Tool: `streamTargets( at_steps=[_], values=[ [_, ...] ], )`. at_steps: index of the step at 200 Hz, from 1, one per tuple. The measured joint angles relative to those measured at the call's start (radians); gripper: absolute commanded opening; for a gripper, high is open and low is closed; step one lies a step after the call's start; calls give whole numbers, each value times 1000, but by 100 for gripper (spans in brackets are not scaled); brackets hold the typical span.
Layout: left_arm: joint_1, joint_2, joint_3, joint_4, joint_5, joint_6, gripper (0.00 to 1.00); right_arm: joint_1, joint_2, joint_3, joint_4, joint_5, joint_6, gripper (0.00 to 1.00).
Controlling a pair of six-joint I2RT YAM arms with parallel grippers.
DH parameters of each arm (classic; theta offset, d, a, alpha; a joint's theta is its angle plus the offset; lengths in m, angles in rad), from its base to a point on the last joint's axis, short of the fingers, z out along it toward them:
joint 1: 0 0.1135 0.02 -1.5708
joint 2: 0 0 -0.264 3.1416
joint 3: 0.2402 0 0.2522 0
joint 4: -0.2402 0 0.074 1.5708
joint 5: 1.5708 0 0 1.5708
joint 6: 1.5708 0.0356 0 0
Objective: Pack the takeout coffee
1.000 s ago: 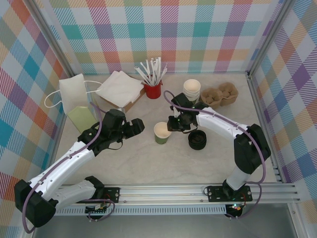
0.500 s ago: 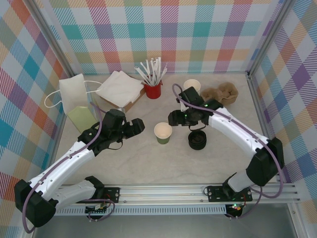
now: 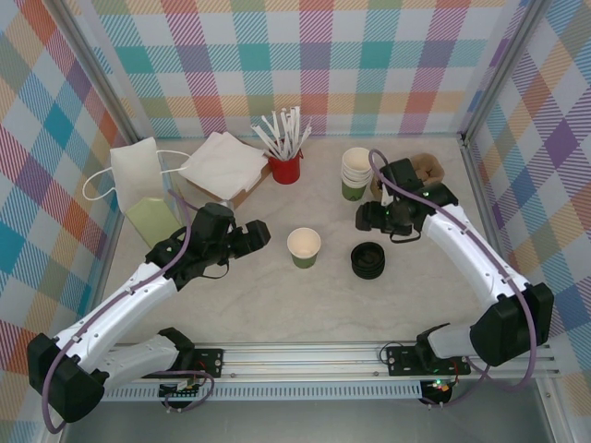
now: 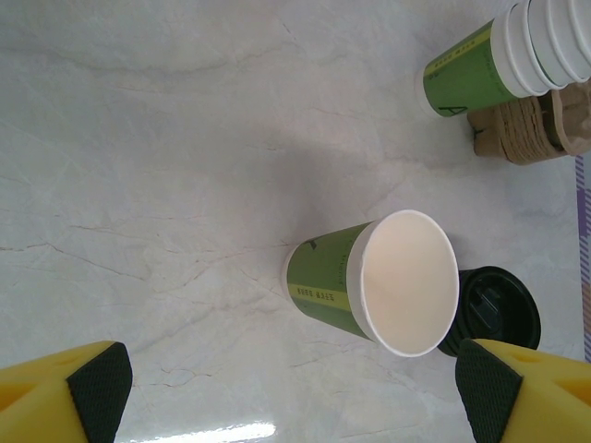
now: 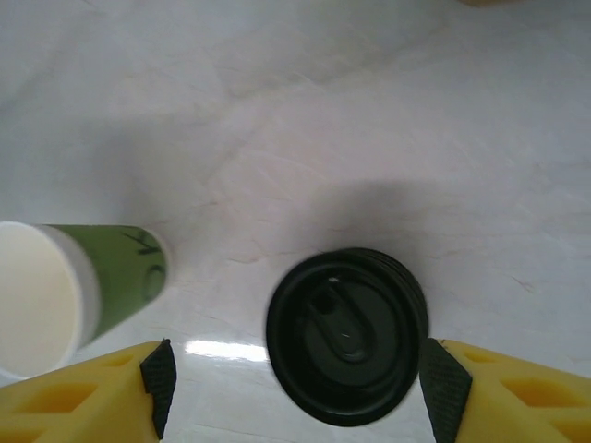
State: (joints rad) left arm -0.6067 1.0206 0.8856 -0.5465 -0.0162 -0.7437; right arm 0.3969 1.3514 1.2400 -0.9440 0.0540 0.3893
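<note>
**Takeout coffee (image 3: 304, 246) upright mid-table, both grippers wide, nothing held**

The takeout coffee is 1 small green paper cup with a cream rim and inside. It stands upright, mouth up, on the marble-look table (image 3: 305, 305), roughly centre, between the 2 arms. Nothing touches it.

Left gripper (image 3: 254, 235) hangs just left of the cup and is aimed toward it. In the left wrist view its 2 yellow fingers (image 4: 97, 392) sit far apart at the frame corners, with the cup lying ahead between their lines. Jaws wide, empty.

Right gripper (image 3: 374, 219) is right of and behind the cup, well apart from it, above the gap between the stack of black lids (image 3: 367, 260) and the cup stack (image 3: 356, 173). In the right wrist view the pads are spread wide with the lids on the table below them and the green cup at the left edge. Jaws wide, empty.

The lids sit just right of the cup, not touching it. Cardboard carrier (image 3: 420, 173) is beside the cup stack at back right. Paper bag (image 3: 143, 189) is back left, napkins (image 3: 222, 164) next to it, red holder of stirrers (image 3: 285, 168) at back centre.
</note>
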Motion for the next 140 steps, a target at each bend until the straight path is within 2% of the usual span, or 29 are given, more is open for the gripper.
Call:
streamTargets(
  at_steps=[80, 140],
  values=[
    [0, 7, 0, 0, 0, 0, 93, -1, 165, -56, -45, 99, -27, 60],
    [0, 18, 0, 0, 0, 0, 93, -1, 213, -70, -47, 126, -32, 46]
  ],
)
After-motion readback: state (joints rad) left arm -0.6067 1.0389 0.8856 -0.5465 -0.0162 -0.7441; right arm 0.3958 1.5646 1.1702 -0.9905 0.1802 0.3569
